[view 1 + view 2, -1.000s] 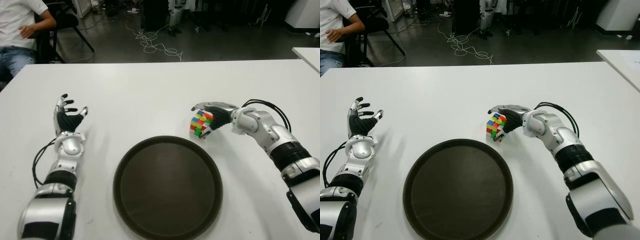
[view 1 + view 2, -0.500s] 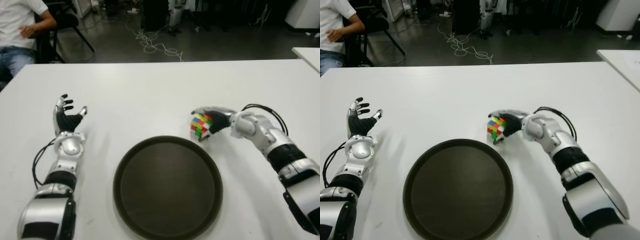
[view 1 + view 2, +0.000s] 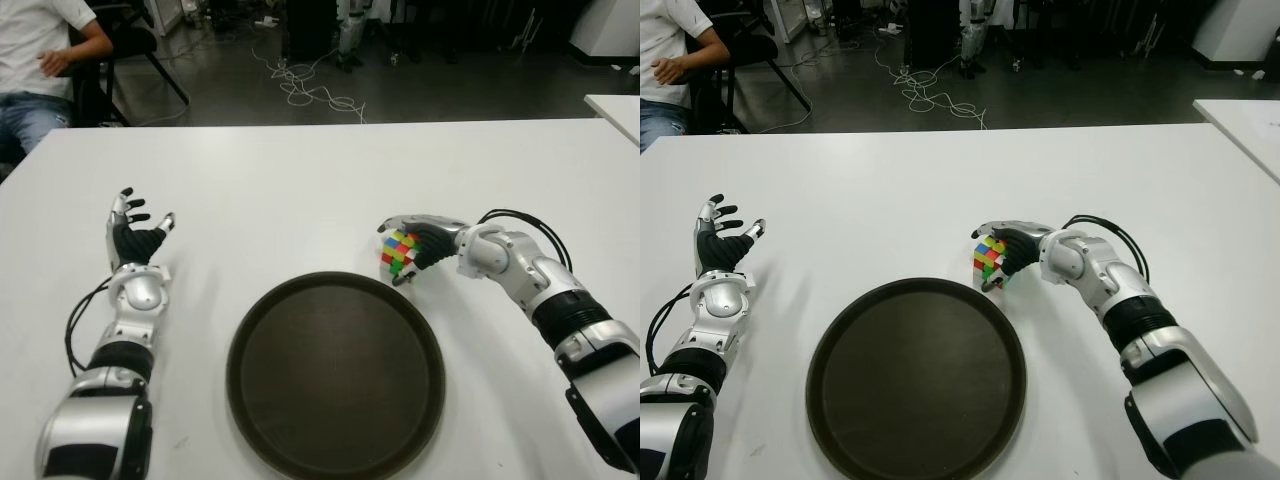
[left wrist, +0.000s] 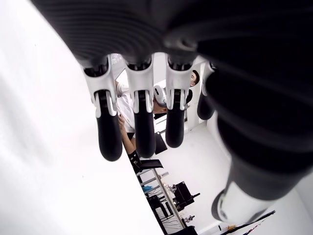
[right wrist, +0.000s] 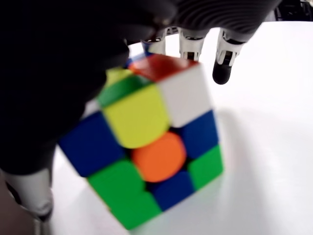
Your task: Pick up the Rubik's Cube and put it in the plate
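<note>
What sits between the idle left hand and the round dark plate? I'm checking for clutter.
Nothing: only bare white table separates the open left hand from the round dark plate in both eye views.

Bright, even overhead light washes the white table (image 3: 300,180) almost to glare, while the floor (image 3: 250,90) beyond, at twelve o'clock, sits dim. Shadows are soft and short. Up close, the Rubik's Cube (image 5: 151,152) is motion-blurred, and the left hand's fingers (image 4: 139,127) loom dark, backlit.
</note>
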